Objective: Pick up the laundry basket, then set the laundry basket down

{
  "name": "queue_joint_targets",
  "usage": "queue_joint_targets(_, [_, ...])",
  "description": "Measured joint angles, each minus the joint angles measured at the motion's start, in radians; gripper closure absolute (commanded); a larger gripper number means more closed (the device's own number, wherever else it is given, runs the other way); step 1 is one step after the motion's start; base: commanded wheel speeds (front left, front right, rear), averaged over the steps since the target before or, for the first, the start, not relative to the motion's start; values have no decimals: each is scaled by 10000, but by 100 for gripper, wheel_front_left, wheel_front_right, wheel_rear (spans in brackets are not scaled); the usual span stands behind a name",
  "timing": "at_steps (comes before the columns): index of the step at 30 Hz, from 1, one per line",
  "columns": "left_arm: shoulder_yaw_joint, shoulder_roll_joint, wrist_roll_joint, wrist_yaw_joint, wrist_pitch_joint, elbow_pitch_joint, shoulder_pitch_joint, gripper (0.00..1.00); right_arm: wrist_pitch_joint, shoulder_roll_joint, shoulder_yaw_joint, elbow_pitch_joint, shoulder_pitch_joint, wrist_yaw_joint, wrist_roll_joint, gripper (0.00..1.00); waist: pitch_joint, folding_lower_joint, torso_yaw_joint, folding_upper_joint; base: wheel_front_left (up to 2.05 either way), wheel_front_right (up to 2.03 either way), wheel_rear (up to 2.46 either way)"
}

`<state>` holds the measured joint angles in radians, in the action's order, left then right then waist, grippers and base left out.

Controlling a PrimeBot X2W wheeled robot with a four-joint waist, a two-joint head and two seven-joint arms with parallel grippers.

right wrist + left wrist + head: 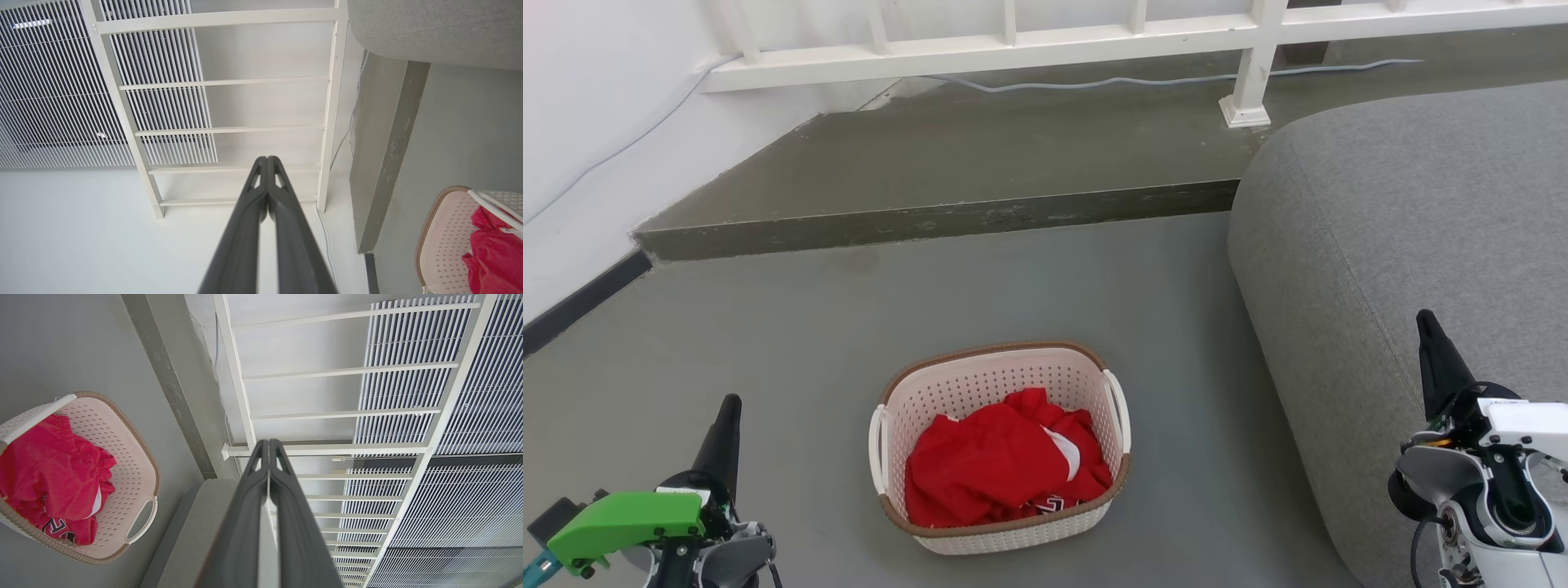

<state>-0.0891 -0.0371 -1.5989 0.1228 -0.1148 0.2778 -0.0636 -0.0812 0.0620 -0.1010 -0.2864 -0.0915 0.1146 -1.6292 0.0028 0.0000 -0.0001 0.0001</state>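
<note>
Head view, sofa (1405, 229) near laundry basket (996, 382)

laundry basket (1001, 382): cream-white walls with rows of small perforations, brown woven-look rim, white handles
garment (988, 465): bright red, with a white patch and dark lettering
floor (768, 343): plain grey-green
step (931, 219): darker olive-grey, mottled edge
sofa (1405, 245): mid-grey fabric
railing (1013, 45): white
slatted panel (470, 396): white slats striped with dark gaps
left end effector (730, 402): dark fingers, bright green housing
right end effector (1424, 318): dark fingers, white housing
</note>
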Motion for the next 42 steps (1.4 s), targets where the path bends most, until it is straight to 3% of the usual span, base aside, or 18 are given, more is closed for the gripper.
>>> queue_joint_targets(42, [8, 2, 0, 0, 0, -8, 0, 100, 0, -6, -31, 38, 8, 13, 0, 100, 1, 0, 0, 0, 0, 0, 0])
